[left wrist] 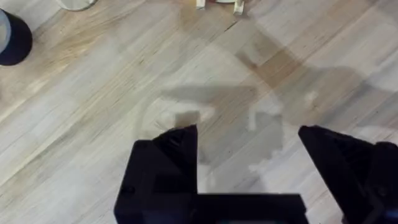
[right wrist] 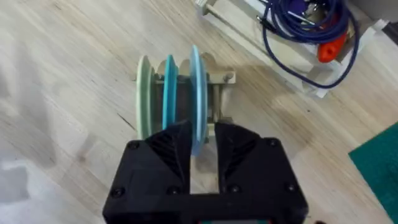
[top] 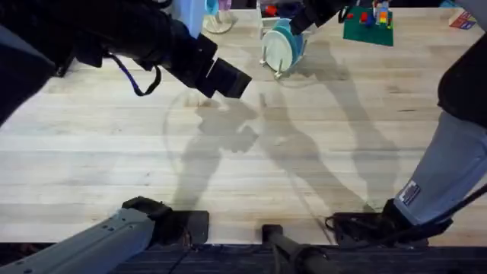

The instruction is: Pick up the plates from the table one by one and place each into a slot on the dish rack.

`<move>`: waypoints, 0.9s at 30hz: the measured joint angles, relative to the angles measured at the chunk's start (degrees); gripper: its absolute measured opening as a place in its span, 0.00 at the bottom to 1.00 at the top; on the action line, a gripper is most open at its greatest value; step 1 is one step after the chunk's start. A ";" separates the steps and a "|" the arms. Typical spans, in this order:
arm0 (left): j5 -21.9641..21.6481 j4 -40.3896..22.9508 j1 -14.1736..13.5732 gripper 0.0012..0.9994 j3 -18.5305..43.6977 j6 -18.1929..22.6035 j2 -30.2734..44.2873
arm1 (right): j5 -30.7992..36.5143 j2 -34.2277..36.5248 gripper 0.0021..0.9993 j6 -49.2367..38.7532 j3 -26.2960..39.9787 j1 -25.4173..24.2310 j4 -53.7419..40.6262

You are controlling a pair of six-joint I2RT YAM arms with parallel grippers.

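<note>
Planks of pale wood make up the table (top: 91, 152), bare under the left gripper (left wrist: 249, 155); that gripper hangs over the boards left of centre, its black fingers (left wrist: 165, 162) spread wide with nothing between them; only its shadow lies on the wood below. Farther right, near the far edge, stands the rack (right wrist: 219, 93) with three discs upright in its slots: a pale green plate (right wrist: 143, 99) on the outside, a deeper blue one (right wrist: 169, 93) in the middle, and a light blue plate (right wrist: 196, 87) beside it. The right gripper (right wrist: 202, 149) is over the rack, fingers close on either side of the light blue plate's rim, parted and no longer pinching it, though contact is hard to judge; right of it lies a green mat (top: 369, 27).
</note>
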 joint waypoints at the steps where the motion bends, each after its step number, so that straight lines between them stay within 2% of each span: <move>1: 0.00 0.00 0.00 0.99 0.00 0.02 0.00 | 0.00 0.02 0.24 0.02 0.00 0.00 0.00; 17: 0.00 0.00 0.00 0.99 0.00 0.00 0.00 | 0.02 -1.54 0.29 0.18 0.02 0.00 -1.54; 23: 0.00 0.02 0.00 0.99 0.00 0.00 0.00 | 0.00 -7.76 0.46 0.20 0.04 0.00 -5.27; 27: 0.00 0.00 0.00 0.99 0.00 0.02 0.00 | -0.01 -11.46 0.65 0.27 0.11 0.00 -8.35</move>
